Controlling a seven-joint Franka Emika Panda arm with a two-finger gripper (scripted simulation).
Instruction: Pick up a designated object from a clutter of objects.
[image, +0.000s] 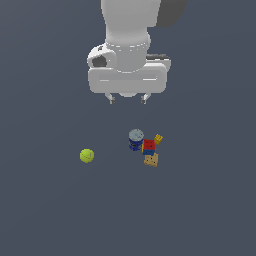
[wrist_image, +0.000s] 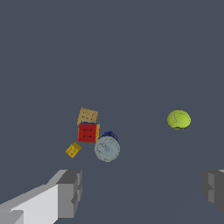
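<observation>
The end effector (image: 128, 99) hangs above the desk (image: 45, 210), fingers spread wide and holding nothing, well clear of the clutter. The blue can (image: 135, 140) stands upright, touching the red-and-blue cube (image: 149, 146). The tan block (image: 151, 160) lies just beside the cube. The yellow-green ball (image: 87, 155) sits well apart. The tiny yellow-orange piece (image: 158, 138) rests beside the cube, opposite the tan block. The wrist view alone shows the can's silver top (wrist_image: 107, 148) squarely and a gap around the tiny piece (wrist_image: 73, 149). No desk edge shows.
</observation>
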